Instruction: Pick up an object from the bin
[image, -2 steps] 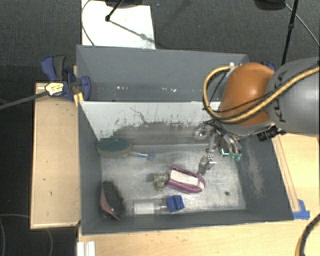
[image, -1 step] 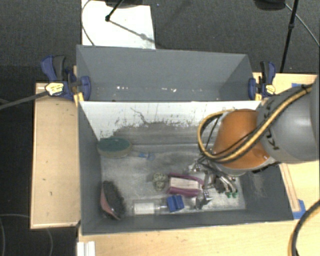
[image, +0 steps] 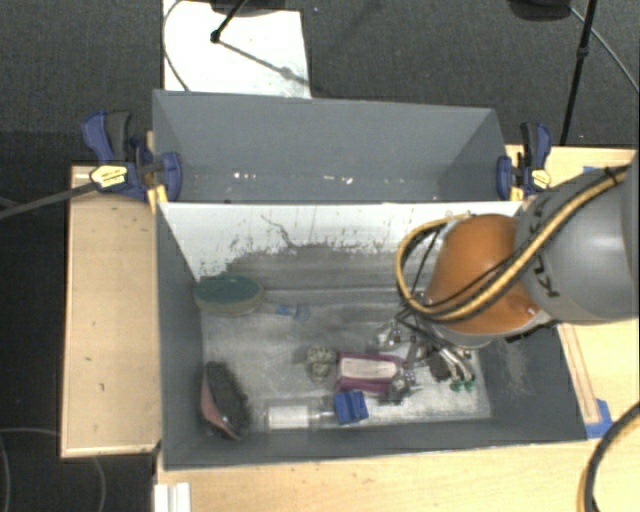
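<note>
Toward the right of the floor of the grey bin (image: 320, 140), the gripper (image: 408, 368) is hanging low under the arm's orange cover (image: 480, 275), at the right-hand end of a purple-and-pink box (image: 365, 373); whether it is spread or closed cannot be told. Just in front of the box, a blue block (image: 350, 407) is lying beside a clear tube (image: 290, 414). A grey lump (image: 320, 360) is sitting left of the box; a green disc (image: 228, 293) and a dark pouch (image: 225, 400) are lying farther left.
</note>
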